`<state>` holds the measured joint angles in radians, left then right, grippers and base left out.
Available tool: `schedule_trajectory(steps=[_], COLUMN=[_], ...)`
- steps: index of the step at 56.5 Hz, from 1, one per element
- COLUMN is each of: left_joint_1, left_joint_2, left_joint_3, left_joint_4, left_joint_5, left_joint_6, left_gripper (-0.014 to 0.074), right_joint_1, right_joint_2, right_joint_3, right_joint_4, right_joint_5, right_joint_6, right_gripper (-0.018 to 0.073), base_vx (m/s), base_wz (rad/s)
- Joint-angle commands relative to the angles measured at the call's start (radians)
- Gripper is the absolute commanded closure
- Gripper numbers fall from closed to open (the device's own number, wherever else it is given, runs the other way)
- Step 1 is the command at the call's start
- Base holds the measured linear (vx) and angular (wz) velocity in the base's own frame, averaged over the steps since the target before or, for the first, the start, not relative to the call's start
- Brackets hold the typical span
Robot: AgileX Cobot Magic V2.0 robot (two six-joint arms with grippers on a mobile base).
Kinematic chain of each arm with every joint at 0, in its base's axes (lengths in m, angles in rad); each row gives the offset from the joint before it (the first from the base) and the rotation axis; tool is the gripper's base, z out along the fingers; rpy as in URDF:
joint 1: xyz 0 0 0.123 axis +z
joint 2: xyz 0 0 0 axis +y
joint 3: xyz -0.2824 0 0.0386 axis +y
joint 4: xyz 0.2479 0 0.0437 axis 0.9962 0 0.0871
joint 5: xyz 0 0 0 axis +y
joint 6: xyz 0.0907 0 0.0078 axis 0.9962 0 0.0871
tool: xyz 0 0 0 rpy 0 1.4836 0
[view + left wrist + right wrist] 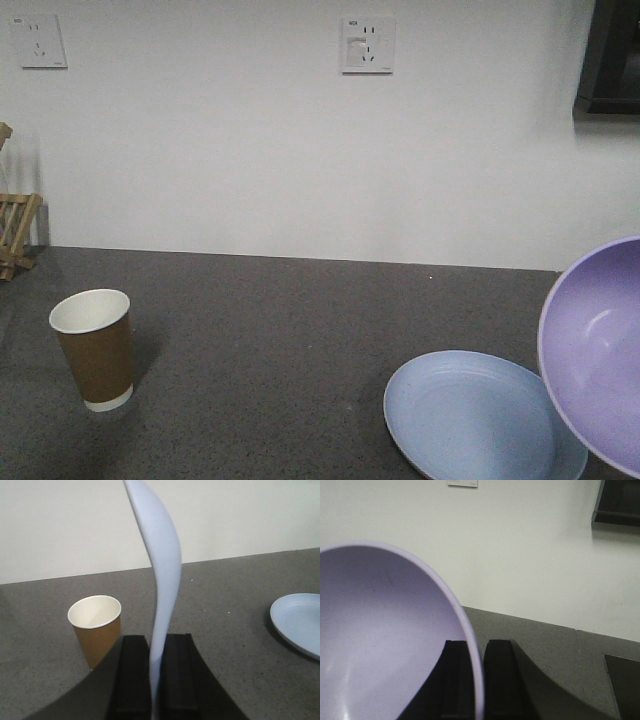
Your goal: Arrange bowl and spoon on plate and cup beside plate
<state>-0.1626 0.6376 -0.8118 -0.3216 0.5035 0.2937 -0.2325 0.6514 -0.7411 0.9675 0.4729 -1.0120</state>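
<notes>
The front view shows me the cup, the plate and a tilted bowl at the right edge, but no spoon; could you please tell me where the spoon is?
Observer: In the left wrist view, the spoon stands upright, clamped by its handle in the left gripper above the table.
Operator: Thank you. And what is the other arm doing?
Observer: In the right wrist view, the right gripper is shut on the bowl. The bowl's rim runs between the gripper's two fingers, and its hollow faces the camera.
</notes>
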Motion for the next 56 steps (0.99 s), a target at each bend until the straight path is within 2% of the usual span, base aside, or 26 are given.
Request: schedule_trajectory(steps=[1,56], left_joint_1=[-0.004,-0.004], left_joint_2=[-0.003,-0.003], left_joint_3=[-0.024,-0.024], left_joint_4=[-0.018,-0.018], left_joint_5=[-0.078,-0.078], left_joint_6=[0.001,0.001], left_gripper=[0.0602,0.0602], right_joint_1=[-0.001,-0.001], right_joint_2=[0.003,0.003], right_joint_3=[-0.03,-0.03], right_joint_4=[0.033,0.033], right_joint_5=[-0.053,-0.053], right_joint_6=[-0.004,-0.004], right_gripper=[0.0568,0.0568], base_vx=[0.1,0.09], base_wz=[0.03,-0.09])
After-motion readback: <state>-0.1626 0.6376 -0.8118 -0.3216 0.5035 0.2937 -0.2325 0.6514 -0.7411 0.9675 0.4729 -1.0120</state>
